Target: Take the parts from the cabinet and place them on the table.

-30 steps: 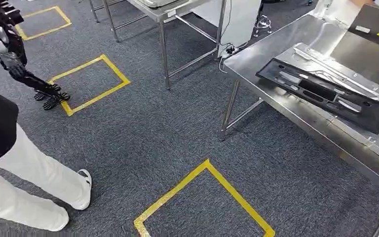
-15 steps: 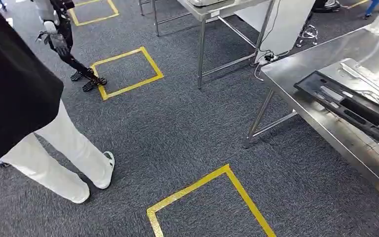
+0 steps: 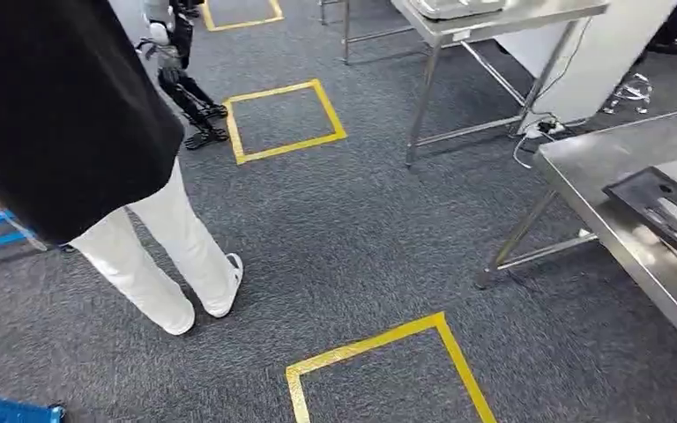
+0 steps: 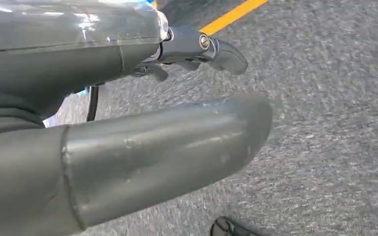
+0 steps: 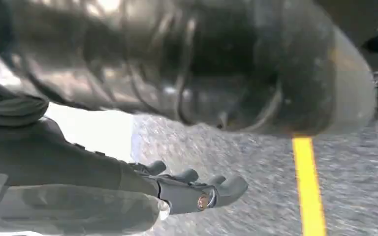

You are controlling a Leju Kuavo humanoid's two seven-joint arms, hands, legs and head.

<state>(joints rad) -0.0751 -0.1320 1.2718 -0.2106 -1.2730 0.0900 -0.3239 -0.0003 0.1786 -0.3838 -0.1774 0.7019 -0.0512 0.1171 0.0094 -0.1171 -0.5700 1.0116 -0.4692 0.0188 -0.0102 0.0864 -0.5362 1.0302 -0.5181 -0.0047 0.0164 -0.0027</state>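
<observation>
Head view: grey carpet floor (image 3: 353, 238) with yellow tape squares (image 3: 386, 352). Right of the nearest square, the steel table (image 3: 621, 233) bears a black part (image 3: 665, 207) near its edge. Left of that square stands a person (image 3: 97, 150). My left hand (image 4: 128, 142) and right hand (image 5: 177, 189) hang over the carpet, fingers loosely apart, grasping nothing.

The black part (image 3: 670, 211) on the steel table (image 3: 599, 167) runs off the picture's right edge.

Grey carpet (image 3: 344, 238) with yellow tape squares (image 3: 379, 344), steel tables (image 3: 617, 220).
</observation>
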